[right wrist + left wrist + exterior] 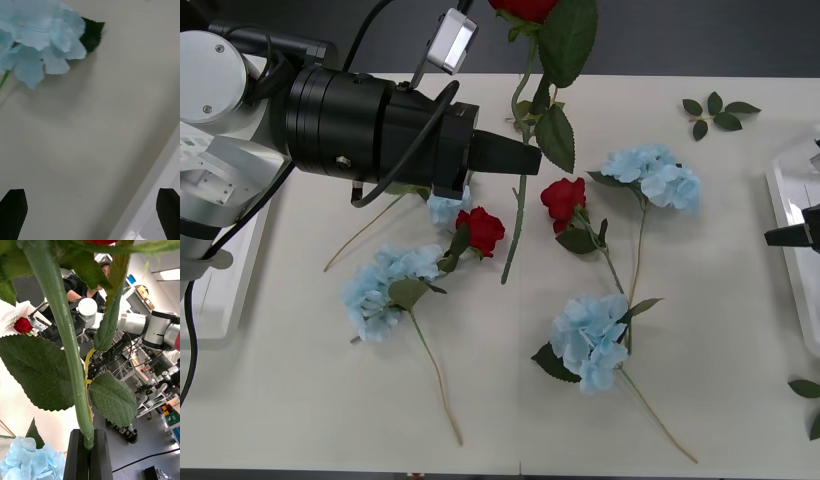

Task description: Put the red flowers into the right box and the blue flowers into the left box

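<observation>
While your left gripper (525, 160) is clamping a red rose (525, 8) by its stem above the table (300, 400), you're mid-transfer. Right gripper (90, 213) is moving, jaws apart, by the right box (788, 200); next, carry the rose across and release.

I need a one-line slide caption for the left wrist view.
Left gripper shut on a red flower stem, lifted above the table.
</observation>
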Controlling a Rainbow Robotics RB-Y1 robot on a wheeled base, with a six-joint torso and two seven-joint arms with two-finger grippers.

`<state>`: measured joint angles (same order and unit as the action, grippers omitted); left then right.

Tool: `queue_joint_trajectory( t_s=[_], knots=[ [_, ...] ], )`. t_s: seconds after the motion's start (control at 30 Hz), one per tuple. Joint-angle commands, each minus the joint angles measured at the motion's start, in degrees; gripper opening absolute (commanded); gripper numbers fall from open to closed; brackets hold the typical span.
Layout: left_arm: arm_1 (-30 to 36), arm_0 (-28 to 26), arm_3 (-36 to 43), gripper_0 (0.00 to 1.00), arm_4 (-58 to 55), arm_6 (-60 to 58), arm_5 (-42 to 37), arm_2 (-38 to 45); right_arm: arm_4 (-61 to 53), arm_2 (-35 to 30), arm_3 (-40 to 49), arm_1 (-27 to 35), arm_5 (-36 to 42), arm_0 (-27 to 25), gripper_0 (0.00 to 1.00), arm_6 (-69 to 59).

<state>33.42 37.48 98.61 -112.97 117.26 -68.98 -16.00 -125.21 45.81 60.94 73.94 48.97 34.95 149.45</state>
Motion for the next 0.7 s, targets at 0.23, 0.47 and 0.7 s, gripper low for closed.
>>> queue_joint_trajectory(
  t_s=[0.23,0.47,0.7],
  knots=[
    [0.77,1.63,1.32,0.00,-0.50,3.94,0.16,-0.44,-26.13,-3.80,12.27,1.82,6.14,-8.14,1.00,5.55],
    [0.77,1.63,1.32,0.00,-0.50,3.94,0.16,-0.44,-29.39,-15.67,26.86,-3.28,8.25,-19.13,1.00,5.55],
    [0.77,1.63,1.32,0.00,-0.50,3.94,0.16,-0.44,-29.39,-19.62,37.67,-10.75,7.72,-24.31,1.00,5.55]
  ],
)
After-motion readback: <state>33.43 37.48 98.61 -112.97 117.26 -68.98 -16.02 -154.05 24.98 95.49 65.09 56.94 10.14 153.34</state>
